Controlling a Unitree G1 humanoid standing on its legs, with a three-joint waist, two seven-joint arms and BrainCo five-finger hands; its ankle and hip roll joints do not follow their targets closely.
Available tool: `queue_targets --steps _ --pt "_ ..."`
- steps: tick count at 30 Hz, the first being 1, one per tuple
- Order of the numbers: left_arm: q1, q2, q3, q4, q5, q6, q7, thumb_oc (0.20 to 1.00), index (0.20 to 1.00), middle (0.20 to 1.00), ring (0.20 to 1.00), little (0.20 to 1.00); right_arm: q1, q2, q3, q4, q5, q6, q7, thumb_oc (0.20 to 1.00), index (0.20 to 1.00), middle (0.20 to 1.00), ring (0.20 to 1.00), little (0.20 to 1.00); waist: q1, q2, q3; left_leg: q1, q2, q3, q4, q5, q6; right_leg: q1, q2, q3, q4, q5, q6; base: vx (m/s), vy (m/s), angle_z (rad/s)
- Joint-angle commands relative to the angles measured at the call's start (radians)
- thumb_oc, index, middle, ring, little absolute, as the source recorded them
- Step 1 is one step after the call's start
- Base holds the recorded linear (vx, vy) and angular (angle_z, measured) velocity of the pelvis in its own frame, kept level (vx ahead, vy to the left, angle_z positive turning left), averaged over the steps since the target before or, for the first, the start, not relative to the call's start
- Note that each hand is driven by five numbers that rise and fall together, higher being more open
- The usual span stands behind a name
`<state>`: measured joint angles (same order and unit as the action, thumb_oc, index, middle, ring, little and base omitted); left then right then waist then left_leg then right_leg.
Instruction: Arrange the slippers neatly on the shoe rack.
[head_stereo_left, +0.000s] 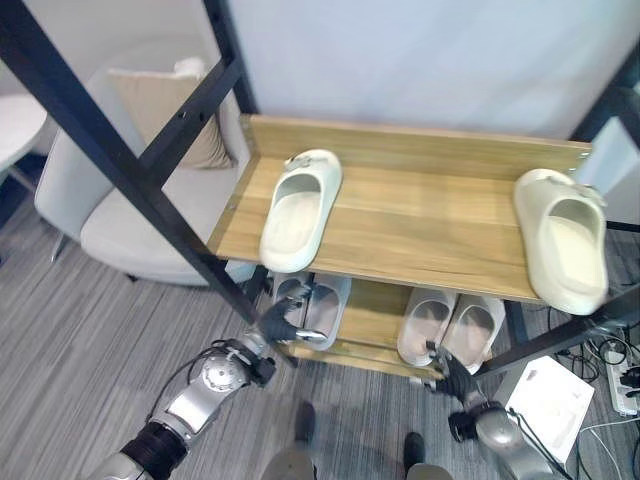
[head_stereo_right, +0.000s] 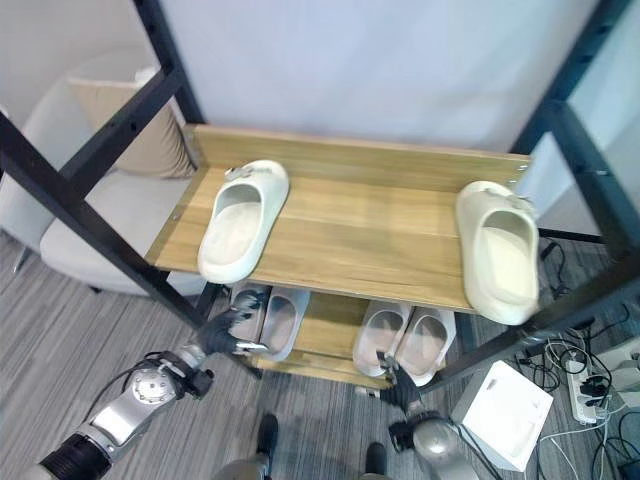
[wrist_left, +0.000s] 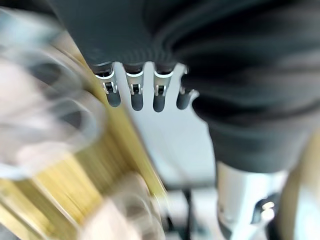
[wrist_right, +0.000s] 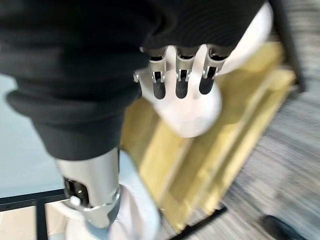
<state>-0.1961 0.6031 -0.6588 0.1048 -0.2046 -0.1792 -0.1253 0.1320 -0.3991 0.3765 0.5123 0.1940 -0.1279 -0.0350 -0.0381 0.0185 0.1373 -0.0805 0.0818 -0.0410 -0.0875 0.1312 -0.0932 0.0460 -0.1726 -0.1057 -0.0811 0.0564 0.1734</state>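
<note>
Shoe rack (head_stereo_left: 420, 215): wooden shelves, black frame.
Cream slippers: one at the rack's top-left (head_stereo_left: 300, 208), one top-right (head_stereo_left: 565, 238); light, pliant foam; grip the strap.
Left hand (head_stereo_left: 281, 322): relaxed, empty, at lower shelf.
Right hand (head_stereo_left: 452, 377): fingers straight, empty, at lower shelf.

Wooden shoe rack (head_stereo_left: 420, 215): light matt planks, visible grain, black metal frame. Two cream slippers (head_stereo_left: 300, 210) (head_stereo_left: 565, 240) on top: smooth, matt, rubbery plastic. Grey armchair (head_stereo_left: 110, 215): soft cloth. Floor (head_stereo_left: 70, 360): grey streaked carpet.
</note>
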Motion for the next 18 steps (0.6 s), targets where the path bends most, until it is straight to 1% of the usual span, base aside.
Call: queue_targets --steps 1,2,4,5,7,9,11,12,13,14,15,16,17,18 --pt "-0.122 -0.045 -0.050 -0.027 0.009 -0.044 -0.078 1.000 1.000 1.000 1.000 1.000 -0.037 0.019 0.000 -0.015 -0.032 -0.031 0.014 1.000 1.000 1.000 1.000 1.000 -0.022 -0.028 0.010 0.056 0.043 0.062 0.000 -0.079 -0.024 -0.062 -0.034 -0.020 0.042 0.004 0.031 0.04 -0.010 -0.24" --pt "-0.145 -0.071 -0.078 -0.029 -0.004 -0.037 -0.087 1.000 1.000 1.000 1.000 1.000 -0.045 0.026 0.005 -0.001 -0.032 -0.026 0.007 1.000 1.000 1.000 1.000 1.000 -0.034 -0.027 0.004 0.064 0.045 0.067 0.000 -0.092 -0.024 -0.057 -0.032 -0.017 0.039 -0.005 0.032 0.07 -0.020 -0.14" --pt "-0.209 -0.121 -0.130 -0.036 -0.025 -0.027 -0.098 1.000 1.000 1.000 1.000 1.000 -0.060 0.033 0.011 0.018 -0.032 -0.021 -0.006 1.000 1.000 1.000 1.000 1.000 -0.051 -0.025 0.003 0.073 0.048 0.077 0.000 -0.097 -0.024 -0.057 -0.029 -0.003 0.039 -0.006 0.031 0.01 -0.016 -0.29" --pt "-0.260 -0.169 -0.160 -0.039 -0.067 -0.020 -0.101 1.000 1.000 1.000 1.000 1.000 -0.071 0.035 0.014 0.015 -0.023 -0.021 -0.013 1.000 1.000 1.000 1.000 1.000 -0.063 -0.023 0.004 0.073 0.049 0.088 0.000 -0.088 -0.023 -0.066 -0.028 0.008 0.040 0.003 0.029 -0.04 -0.011 -0.32" --pt "-0.310 -0.217 -0.172 -0.060 -0.132 -0.015 -0.091 1.000 1.000 1.000 1.000 1.000 -0.071 0.037 0.018 0.004 -0.017 -0.020 -0.020 1.000 1.000 1.000 1.000 1.000 -0.074 -0.021 0.004 0.079 0.050 0.097 0.000 -0.091 -0.024 -0.066 -0.026 0.016 0.037 0.003 0.028 -0.02 -0.008 -0.22" --pt "-0.316 -0.233 -0.172 -0.058 -0.155 -0.015 -0.087 1.000 1.000 1.000 1.000 1.000 -0.070 0.037 0.020 0.001 -0.016 -0.020 -0.021 1.000 1.000 1.000 1.000 1.000 -0.075 -0.019 0.004 0.082 0.051 0.099 0.000 -0.092 -0.023 -0.064 -0.025 0.018 0.037 0.003 0.027 0.01 -0.009 -0.12" --pt "-0.345 -0.267 -0.145 -0.085 -0.221 -0.022 -0.054 1.000 1.000 1.000 1.000 1.000 -0.063 0.044 0.024 -0.008 -0.012 -0.019 -0.028 1.000 1.000 1.000 1.000 1.000 -0.080 -0.019 0.003 0.087 0.051 0.101 0.000 -0.093 -0.024 -0.057 -0.023 0.020 0.035 0.002 0.025 0.04 -0.026 -0.07" --pt "-0.375 -0.291 -0.091 -0.107 -0.249 -0.047 -0.003 1.000 1.000 1.000 1.000 1.000 -0.046 0.050 0.024 -0.020 -0.002 -0.022 -0.035 1.000 1.000 1.000 1.000 1.000 -0.079 -0.019 -0.002 0.097 0.052 0.101 0.000 -0.105 -0.026 -0.043 -0.022 0.016 0.031 -0.009 0.024 0.07 -0.036 -0.02" --pt "-0.400 -0.298 -0.050 -0.123 -0.242 -0.069 0.038 1.000 1.000 1.000 1.000 1.000 -0.037 0.052 0.024 -0.027 0.002 -0.023 -0.039 1.000 1.000 1.000 1.000 1.000 -0.078 -0.020 -0.004 0.099 0.052 0.100 0.000 -0.104 -0.028 -0.038 -0.023 0.013 0.030 -0.010 0.024 0.06 -0.029 0.00" --pt "-0.400 -0.298 -0.048 -0.125 -0.241 -0.067 0.040 1.000 1.000 1.000 1.000 1.000 -0.038 0.051 0.025 -0.028 0.003 -0.022 -0.039 1.000 1.000 1.000 1.000 1.000 -0.080 -0.019 -0.002 0.100 0.053 0.100 0.000 -0.105 -0.028 -0.036 -0.023 0.012 0.029 -0.010 0.024 0.00 0.000 0.00" --pt "-0.418 -0.298 -0.002 -0.129 -0.222 -0.091 0.088 1.000 1.000 1.000 1.000 1.000 -0.027 0.054 0.025 -0.035 0.006 -0.026 -0.040 1.000 1.000 1.000 1.000 1.000 -0.076 -0.020 -0.005 0.103 0.052 0.098 0.000 -0.106 -0.029 -0.031 -0.022 0.011 0.027 -0.012 0.023 0.04 -0.031 0.04" --pt "-0.462 -0.281 0.070 -0.135 -0.117 -0.124 0.170 1.000 1.000 1.000 1.000 1.000 -0.019 0.055 0.030 -0.037 0.007 -0.028 -0.038 1.000 1.000 1.000 1.000 1.000 -0.074 -0.021 -0.011 0.108 0.053 0.098 0.000 -0.107 -0.032 -0.022 -0.022 0.007 0.023 -0.013 0.022 0.04 -0.031 0.03" --pt "-0.462 -0.282 0.071 -0.137 -0.112 -0.123 0.173 1.000 1.000 1.000 1.000 1.000 -0.020 0.054 0.031 -0.037 0.007 -0.028 -0.038 1.000 1.000 1.000 1.000 1.000 -0.075 -0.020 -0.010 0.109 0.054 0.097 0.000 -0.108 -0.032 -0.020 -0.021 0.006 0.023 -0.014 0.022 0.05 -0.031 0.01" --pt "-0.512 -0.236 0.140 -0.112 0.079 -0.132 0.286 1.000 1.000 1.000 1.000 1.000 -0.015 0.055 0.036 -0.034 0.006 -0.036 -0.031 1.000 1.000 1.000 1.000 1.000 -0.069 -0.021 -0.018 0.111 0.053 0.097 0.000 -0.107 -0.034 -0.015 -0.021 0.006 0.019 -0.014 0.021 0.00 0.000 0.00"
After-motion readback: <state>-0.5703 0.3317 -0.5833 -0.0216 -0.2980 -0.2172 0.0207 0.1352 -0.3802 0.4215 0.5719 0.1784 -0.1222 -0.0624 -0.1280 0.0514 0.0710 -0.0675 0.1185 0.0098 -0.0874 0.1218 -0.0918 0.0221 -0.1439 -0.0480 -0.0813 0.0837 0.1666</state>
